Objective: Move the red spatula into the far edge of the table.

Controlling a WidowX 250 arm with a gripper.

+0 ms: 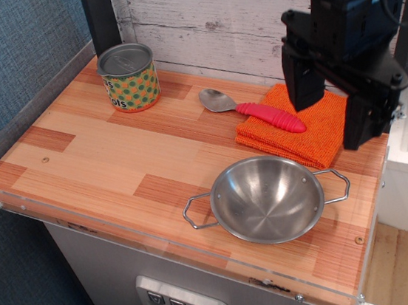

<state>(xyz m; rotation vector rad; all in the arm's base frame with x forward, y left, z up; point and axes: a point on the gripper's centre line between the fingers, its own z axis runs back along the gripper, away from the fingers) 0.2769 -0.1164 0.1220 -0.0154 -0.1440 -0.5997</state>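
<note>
The red spatula (255, 110) lies near the back of the table (109, 164). Its shiny metal bowl rests on the wood. Its ribbed red-pink handle lies across the left part of an orange folded cloth (302, 129). My gripper (332, 118) hangs above the right side of the cloth, to the right of the handle. Its two black fingers (301, 81) point down with a wide gap between them. It is open and holds nothing.
A tin can (129, 77) with an orange and green dot pattern stands at the back left. A steel bowl (266, 198) with two wire handles sits near the front right edge. A white plank wall (202, 19) stands behind the table. A clear acrylic rim (27, 107) runs along the edges.
</note>
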